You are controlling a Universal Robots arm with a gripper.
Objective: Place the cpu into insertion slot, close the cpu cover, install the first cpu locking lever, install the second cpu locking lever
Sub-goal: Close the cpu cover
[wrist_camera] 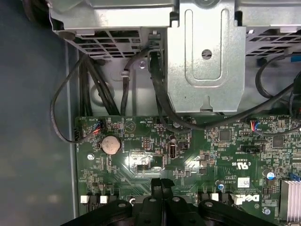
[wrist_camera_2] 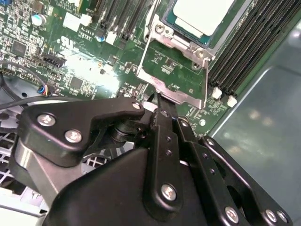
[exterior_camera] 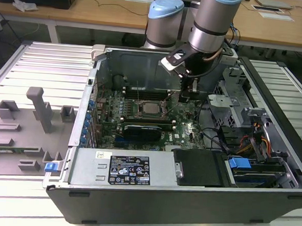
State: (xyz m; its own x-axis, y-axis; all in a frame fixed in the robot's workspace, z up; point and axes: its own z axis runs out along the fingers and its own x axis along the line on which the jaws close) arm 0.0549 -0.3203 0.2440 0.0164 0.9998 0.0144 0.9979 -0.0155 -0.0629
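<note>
Your gripper (exterior_camera: 187, 96) hung nose-down inside the open computer case (exterior_camera: 186, 207), its two black fingers (wrist_camera_2: 165, 141) pressed flat together with no gap at the tips; the arm (exterior_camera: 213, 24) stood almost upright above it, wrist section vertical, over the motherboard (wrist_camera: 197, 146) on the exterior view's right of the socket. In the second wrist view you had the closed tips right at the near edge of the cpu cover (wrist_camera_2: 186, 97); whether they pinched that edge or only touched it could not be told. The cover lay swung open on the gripper's side of the socket, green board showing through its open centre. The cpu (wrist_camera_2: 202, 14) already sat in the insertion slot, pale top up, uncovered; in the exterior view it lay near the middle of the board, just to that view's left of the gripper. Memory slots (wrist_camera_2: 244, 56) ran alongside the socket.
</note>
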